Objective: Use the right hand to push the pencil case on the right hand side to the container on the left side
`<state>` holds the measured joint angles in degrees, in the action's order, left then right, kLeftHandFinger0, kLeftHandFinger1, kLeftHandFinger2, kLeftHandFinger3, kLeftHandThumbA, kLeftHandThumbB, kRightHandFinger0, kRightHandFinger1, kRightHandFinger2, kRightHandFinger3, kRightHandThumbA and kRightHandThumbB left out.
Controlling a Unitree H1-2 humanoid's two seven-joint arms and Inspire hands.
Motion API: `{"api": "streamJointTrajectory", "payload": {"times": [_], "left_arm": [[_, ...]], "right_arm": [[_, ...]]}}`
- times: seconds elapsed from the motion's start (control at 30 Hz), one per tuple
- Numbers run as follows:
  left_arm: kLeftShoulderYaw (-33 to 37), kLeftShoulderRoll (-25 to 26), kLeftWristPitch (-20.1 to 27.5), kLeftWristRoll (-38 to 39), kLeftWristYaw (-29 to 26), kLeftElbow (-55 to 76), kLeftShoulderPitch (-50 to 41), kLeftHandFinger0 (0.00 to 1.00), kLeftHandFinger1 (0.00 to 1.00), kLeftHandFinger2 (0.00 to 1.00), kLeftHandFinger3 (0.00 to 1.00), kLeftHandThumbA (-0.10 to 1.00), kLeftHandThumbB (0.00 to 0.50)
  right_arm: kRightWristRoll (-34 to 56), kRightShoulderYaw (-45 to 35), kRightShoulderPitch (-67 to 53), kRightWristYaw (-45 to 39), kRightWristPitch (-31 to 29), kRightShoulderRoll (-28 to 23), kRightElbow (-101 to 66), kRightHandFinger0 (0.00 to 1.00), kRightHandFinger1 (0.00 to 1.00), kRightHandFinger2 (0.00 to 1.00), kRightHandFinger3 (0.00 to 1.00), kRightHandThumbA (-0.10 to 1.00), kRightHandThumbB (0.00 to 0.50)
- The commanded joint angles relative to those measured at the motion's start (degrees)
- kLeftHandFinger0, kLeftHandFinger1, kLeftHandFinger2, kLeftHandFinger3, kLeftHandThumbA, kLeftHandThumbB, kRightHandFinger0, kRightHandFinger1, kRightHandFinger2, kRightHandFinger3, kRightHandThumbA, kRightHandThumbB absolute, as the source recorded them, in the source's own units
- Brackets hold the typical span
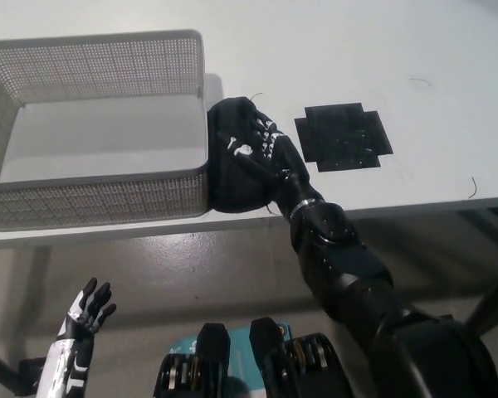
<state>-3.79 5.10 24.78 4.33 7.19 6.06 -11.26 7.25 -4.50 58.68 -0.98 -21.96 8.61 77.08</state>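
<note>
Right hand lay flat, fingers spread, on case touching basket; left hand hung open, low.

Right hand on pencil case

The container on the left is pale perforated mesh, matt. The pencil case looks like soft black cloth. The table is smooth, matt white.
</note>
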Motion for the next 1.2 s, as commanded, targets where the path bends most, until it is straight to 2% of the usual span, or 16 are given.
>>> {"api": "streamJointTrajectory", "payload": {"times": [0.0, 0.1, 0.33, 0.4, 0.5, 0.57, 0.77, 0.9, 1.03, 1.17], "left_arm": [[-0.5, 0.6, 2.2, 0.2, 0.6, 2.0, -0.3, 1.00, 1.00, 1.00, 1.00, 0.93, 0.171], [-0.4, 0.4, 2.2, 0.6, 0.8, 1.8, -0.5, 1.00, 1.00, 1.00, 1.00, 0.92, 0.180], [-0.3, 0.4, 2.2, 0.5, 0.7, 2.0, -0.6, 1.00, 1.00, 1.00, 1.00, 0.91, 0.180], [-0.1, 0.4, 2.2, 0.8, 0.8, 2.1, -0.6, 1.00, 1.00, 1.00, 1.00, 0.91, 0.181], [0.0, 0.4, 2.2, 0.6, 0.8, 2.0, -0.4, 1.00, 1.00, 1.00, 1.00, 0.91, 0.182], [0.0, 0.4, 2.2, 0.3, 0.7, 2.0, -0.2, 1.00, 1.00, 1.00, 1.00, 0.92, 0.178], [0.0, 0.5, 2.2, 0.0, 0.2, 1.9, 0.3, 1.00, 1.00, 1.00, 1.00, 0.93, 0.198], [-0.3, 0.7, 2.2, 0.4, 0.2, 2.1, 0.4, 1.00, 1.00, 1.00, 1.00, 0.92, 0.199], [-0.3, 0.8, 2.2, 0.7, 0.6, 2.1, 0.6, 1.00, 1.00, 1.00, 1.00, 0.91, 0.172], [0.0, 0.9, 2.2, 0.8, 0.6, 2.1, 0.7, 1.00, 1.00, 1.00, 1.00, 0.92, 0.183]], "right_arm": [[-2.4, 1.7, 1.9, 0.1, -4.3, -0.8, -5.8, 1.00, 1.00, 1.00, 1.00, 1.00, 0.398], [-1.7, 1.5, -0.1, -1.5, -3.5, -2.8, -12.4, 1.00, 1.00, 1.00, 1.00, 1.00, 0.337], [-2.1, 2.2, -4.3, -1.3, 1.1, -5.3, -26.9, 1.00, 1.00, 1.00, 1.00, 1.00, 0.368], [-2.3, 2.4, -5.3, -1.2, 2.6, -5.8, -30.7, 1.00, 1.00, 1.00, 1.00, 1.00, 0.335], [-2.0, 2.6, -6.6, -1.3, 4.5, -6.2, -34.8, 1.00, 1.00, 1.00, 1.00, 1.00, 0.341], [-1.5, 2.4, -6.9, -1.7, 5.2, -6.4, -36.0, 1.00, 1.00, 1.00, 1.00, 1.00, 0.364], [-0.6, 2.4, -8.9, -2.6, 7.5, -6.7, -42.0, 1.00, 1.00, 1.00, 1.00, 1.00, 0.369], [-1.9, 3.1, -11.5, -1.8, 8.3, -6.8, -47.6, 1.00, 1.00, 1.00, 1.00, 1.00, 0.348], [-1.3, 3.2, -15.7, -2.1, 8.8, -7.0, -56.5, 1.00, 1.00, 1.00, 1.00, 1.00, 0.287], [0.0, 3.5, -22.5, -3.0, 10.8, -7.8, -68.4, 1.00, 1.00, 1.00, 1.00, 1.00, 0.340]]}}
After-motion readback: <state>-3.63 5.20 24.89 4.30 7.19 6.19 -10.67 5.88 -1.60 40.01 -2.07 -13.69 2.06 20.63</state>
